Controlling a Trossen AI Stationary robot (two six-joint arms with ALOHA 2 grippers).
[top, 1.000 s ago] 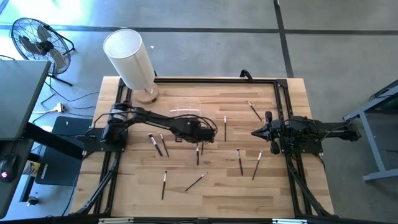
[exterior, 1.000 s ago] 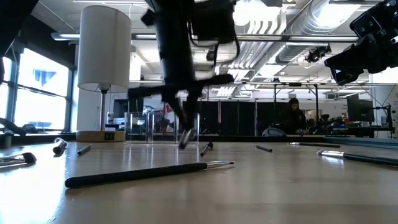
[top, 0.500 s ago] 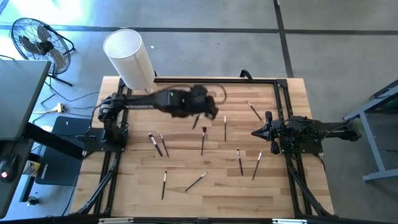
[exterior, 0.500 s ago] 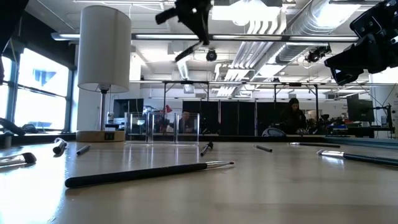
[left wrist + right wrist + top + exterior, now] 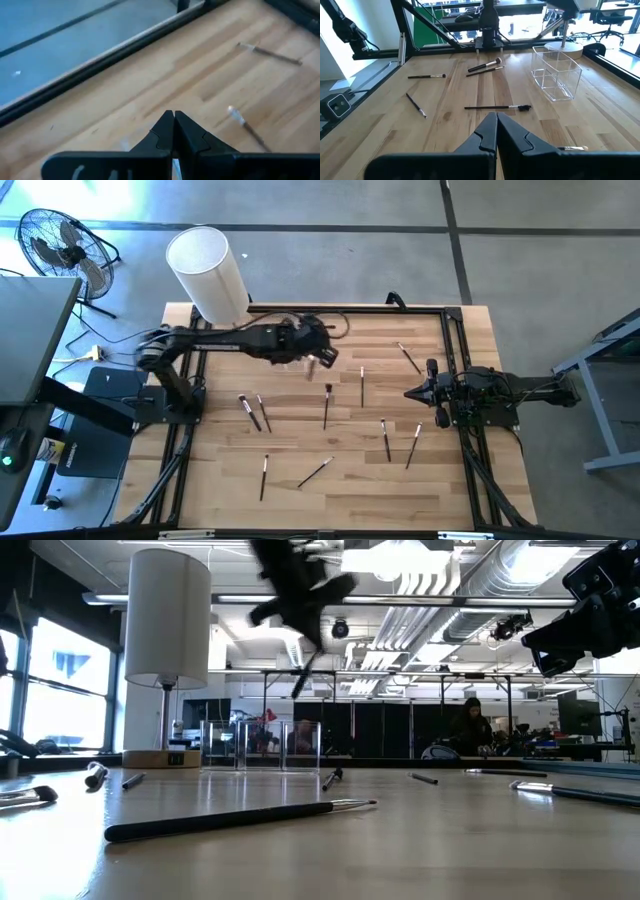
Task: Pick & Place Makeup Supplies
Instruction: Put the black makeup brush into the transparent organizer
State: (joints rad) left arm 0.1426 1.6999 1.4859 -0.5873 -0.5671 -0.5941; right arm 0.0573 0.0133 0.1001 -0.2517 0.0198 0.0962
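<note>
My left end effector (image 5: 318,352) is raised above the back of the worktop (image 5: 300,480), fingers pinched shut on a thin makeup brush (image 5: 300,683) that hangs tilted below them. The clear holder (image 5: 556,72) sits almost directly beneath, so the drop depends on bringing the brush's long axis upright over its open top. The other brushes (image 5: 326,406) lie scattered across the worktop, well apart from me. My right end effector (image 5: 411,393) waits closed at its side, empty, farther from the holder than I am.
</note>
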